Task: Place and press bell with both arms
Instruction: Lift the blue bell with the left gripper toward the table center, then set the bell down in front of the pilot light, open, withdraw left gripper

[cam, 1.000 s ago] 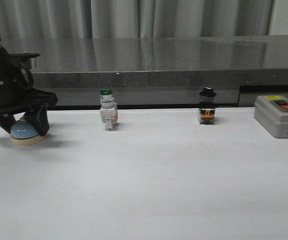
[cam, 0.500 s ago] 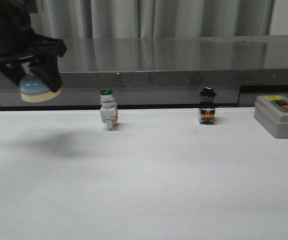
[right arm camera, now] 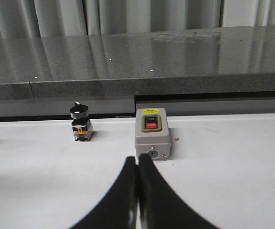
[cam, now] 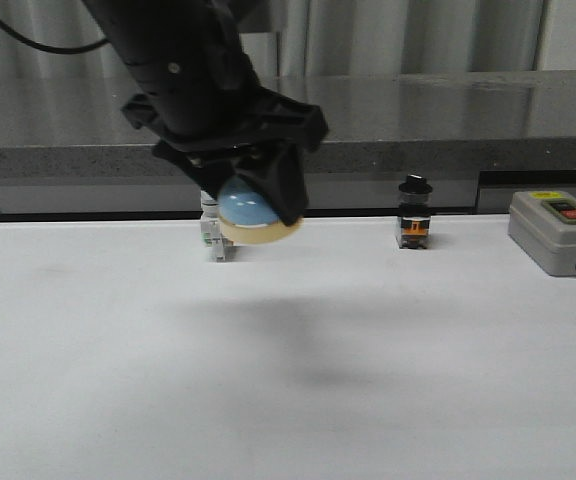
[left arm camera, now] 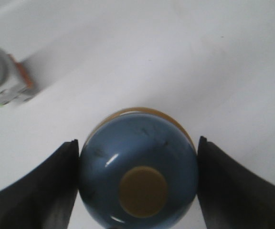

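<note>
My left gripper (cam: 253,195) is shut on the bell (cam: 253,215), a light-blue dome on a cream base, and holds it tilted in the air above the white table, left of centre. In the left wrist view the bell (left arm camera: 138,167) fills the gap between the two black fingers (left arm camera: 47,186), its cream button facing the camera. My right gripper (right arm camera: 137,162) is shut and empty, low over the table; the right arm does not show in the front view.
A green-capped white switch (cam: 211,235) stands just behind the held bell, mostly hidden. A black-capped switch (cam: 414,212) and a grey on/off box (cam: 558,232) stand at the back right, in front of a dark stone ledge (cam: 418,130). Both also show in the right wrist view: the switch (right arm camera: 81,124) and the box (right arm camera: 152,133).
My left gripper lifted the bell off the table at the far left, then carried it rightward and down to in front of the green-capped switch. The right gripper was already shut and has not moved.
</note>
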Tool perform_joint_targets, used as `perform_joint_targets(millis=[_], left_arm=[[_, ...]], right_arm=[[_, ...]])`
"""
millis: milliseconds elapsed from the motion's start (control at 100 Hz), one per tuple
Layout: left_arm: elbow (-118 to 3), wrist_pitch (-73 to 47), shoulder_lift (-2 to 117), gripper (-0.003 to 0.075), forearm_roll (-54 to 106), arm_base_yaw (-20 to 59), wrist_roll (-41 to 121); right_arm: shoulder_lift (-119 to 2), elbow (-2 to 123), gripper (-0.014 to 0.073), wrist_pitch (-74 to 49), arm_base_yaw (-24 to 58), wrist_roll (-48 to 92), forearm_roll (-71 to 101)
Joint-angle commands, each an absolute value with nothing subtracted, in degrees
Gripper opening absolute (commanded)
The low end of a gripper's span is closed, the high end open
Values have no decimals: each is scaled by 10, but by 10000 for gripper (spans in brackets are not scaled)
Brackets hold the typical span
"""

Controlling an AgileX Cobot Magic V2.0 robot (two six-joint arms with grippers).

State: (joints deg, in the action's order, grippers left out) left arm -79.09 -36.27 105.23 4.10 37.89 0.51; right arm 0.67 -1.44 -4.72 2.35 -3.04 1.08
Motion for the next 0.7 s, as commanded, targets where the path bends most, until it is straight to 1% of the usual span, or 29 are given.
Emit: perform_joint_targets(millis=[0, 260, 570, 640, 690], left_arm=[[-823, -331, 1050, 148, 45, 401, 5], [-874, -332, 1132, 148, 45, 426, 6], [-878, -335, 1166, 148, 43, 427, 6], [-878, -339, 1170, 164, 43, 427, 6], [-878, -339, 1172, 195, 43, 427, 6]], right_arm=[[16, -7, -60, 3, 21, -30, 11], [16, -7, -60, 3, 21, -30, 11], [16, -7, -60, 3, 21, -30, 11], [16, -7, -60, 3, 21, -30, 11], [16, -7, -60, 3, 21, -30, 11]])
